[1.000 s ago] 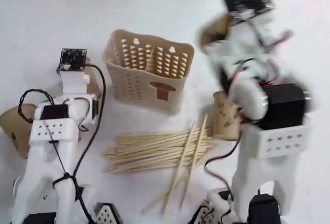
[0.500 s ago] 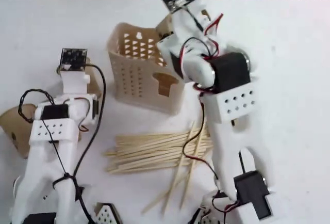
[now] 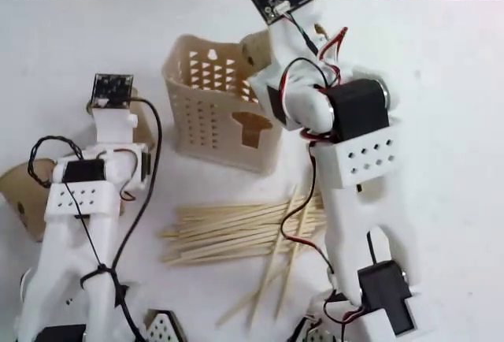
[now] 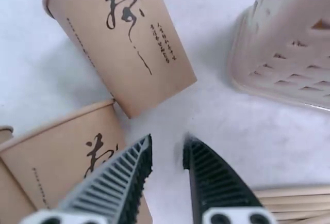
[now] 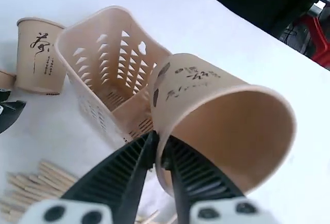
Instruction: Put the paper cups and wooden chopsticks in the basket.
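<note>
Right wrist view: right claw (image 5: 161,154) nipped tight on paper cup (image 5: 216,110) wall, cup tipped just over basket (image 5: 103,69) rim, left claw (image 4: 167,149) ajar w/ nothing held, spare cup (image 4: 121,43) just beyond it, chopsticks (image 3: 236,232) piled nr near edge of bench (image 3: 441,58).

Robotics workbench: white table (image 3: 441,42), wired arms (image 3: 358,145) (dark clutter behind)

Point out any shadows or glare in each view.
High view: even light, the table bright white, faint shadows beneath the chopsticks. Left wrist view: soft shadow along the basket foot. Right wrist view: the cup in the right gripper shaded inside, no glare.
</note>
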Robot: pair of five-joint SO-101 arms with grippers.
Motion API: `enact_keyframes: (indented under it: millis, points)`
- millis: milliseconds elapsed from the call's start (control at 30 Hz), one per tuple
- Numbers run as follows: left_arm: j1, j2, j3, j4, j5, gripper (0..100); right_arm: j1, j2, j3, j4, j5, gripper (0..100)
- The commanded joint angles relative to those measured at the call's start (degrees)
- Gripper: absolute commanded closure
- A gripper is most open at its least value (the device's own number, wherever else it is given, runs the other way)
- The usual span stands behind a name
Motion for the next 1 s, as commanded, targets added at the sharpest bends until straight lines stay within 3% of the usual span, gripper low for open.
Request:
enact_keyframes:
  millis: [0,500,733,967]
  points:
    - [0.9,-1.7,-0.4,-1.1,0.6,88,0.0,-0.8,-3.6,2.8,-0.1,98.1]
    - [1.0,-1.7,-0.4,-1.1,0.6,88,-0.7,-3.1,-8.3,5.8,0.6,98.1]
    - [1.0,-1.7,-0.4,-1.1,0.6,88,-7.1,-8.2,3.0,5.8,4.7,98.1]
    - [1.0,-1.7,-0.4,-1.1,0.6,88,-7.2,-8.0,4.3,4.8,7.5,98.1]
